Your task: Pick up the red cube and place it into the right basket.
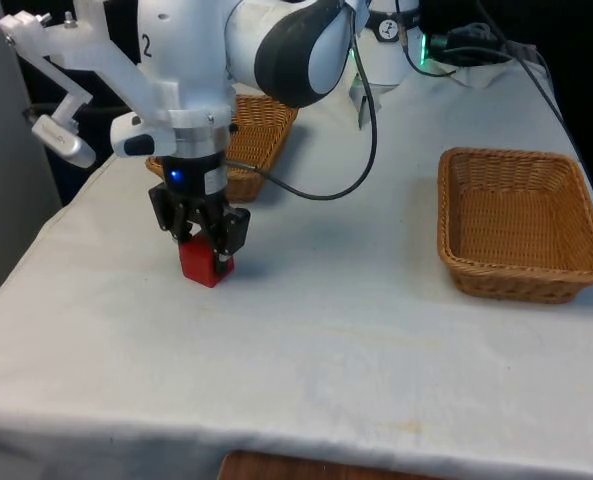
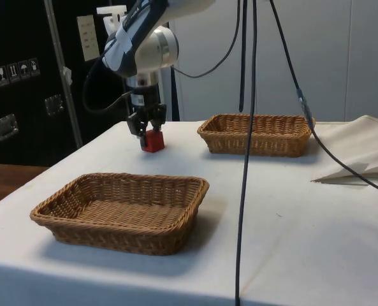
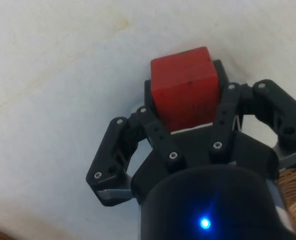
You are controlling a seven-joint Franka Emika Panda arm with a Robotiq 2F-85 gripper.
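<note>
Black two-finger gripper [image 1: 204,248] down at white-clothed table [image 1: 336,330], fingers pinching small red wooden cube [image 1: 205,262] from both sides. Cube sits between fingers, base on or just above cloth; cannot tell which. Rectangular wicker basket [image 1: 521,222] well apart at front view's right; second wicker basket [image 1: 256,140] just behind gripper.

Red cube [image 1: 204,262]; black claw [image 1: 204,235]; both baskets [image 1: 521,225] [image 1: 256,135] tan woven wicker; table [image 1: 356,320] cloth plain white.

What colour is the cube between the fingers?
Red cube, clearest in the wrist view.
</note>
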